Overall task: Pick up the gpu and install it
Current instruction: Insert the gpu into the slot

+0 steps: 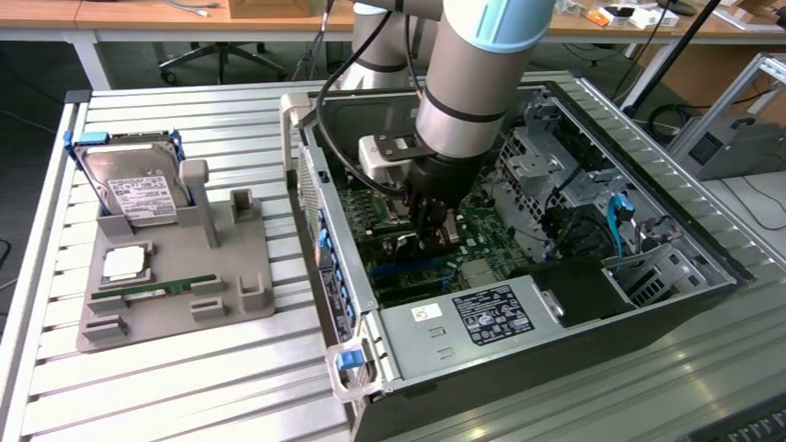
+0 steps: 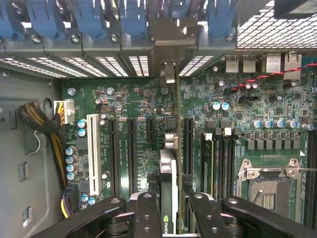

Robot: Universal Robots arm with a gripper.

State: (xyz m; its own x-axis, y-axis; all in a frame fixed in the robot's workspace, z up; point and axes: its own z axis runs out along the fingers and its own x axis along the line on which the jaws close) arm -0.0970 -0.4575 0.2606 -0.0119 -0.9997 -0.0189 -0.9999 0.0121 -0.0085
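The gpu (image 2: 169, 173) is a thin black card seen edge-on in the wrist view, with its silver end bracket (image 2: 168, 74) against the case's rear slot openings. My gripper (image 2: 171, 214) is shut on it, one black finger (image 2: 147, 213) on each side. The card stands upright over the green motherboard (image 2: 129, 99), in line with the long black expansion slots (image 2: 132, 153). I cannot tell whether it sits in a slot. In the exterior view my gripper (image 1: 433, 221) reaches down inside the open computer case (image 1: 687, 249), with the card dark and mostly hidden beneath it.
A grey fixture tray (image 1: 172, 276) at the exterior view's left holds a silver hard drive (image 1: 138, 189), a processor (image 1: 127, 262) and a green memory stick (image 1: 160, 292). Inside the case are a white slot (image 2: 92, 153), memory slots (image 2: 223, 158), the processor socket (image 2: 270, 181) and yellow-black cables (image 2: 54, 144).
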